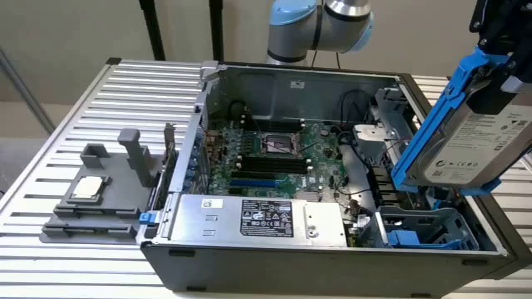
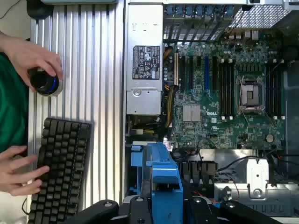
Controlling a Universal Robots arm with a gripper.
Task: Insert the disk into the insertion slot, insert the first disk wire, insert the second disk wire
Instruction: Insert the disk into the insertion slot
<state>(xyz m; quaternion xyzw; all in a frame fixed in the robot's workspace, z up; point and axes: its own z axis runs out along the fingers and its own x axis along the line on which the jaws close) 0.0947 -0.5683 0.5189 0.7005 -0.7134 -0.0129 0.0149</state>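
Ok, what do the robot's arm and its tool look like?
The silver-grey tubular arm has rounded joints capped in pale blue. The black angular tool carries round screw heads on its body, seen in the wrist view.

A robotics lab: an opened computer case (image 1: 332, 268) sits on a slatted aluminium surface (image 1: 91, 106), with a keyboard (image 2: 58, 168) and robot arm (image 1: 320, 25) nearby.
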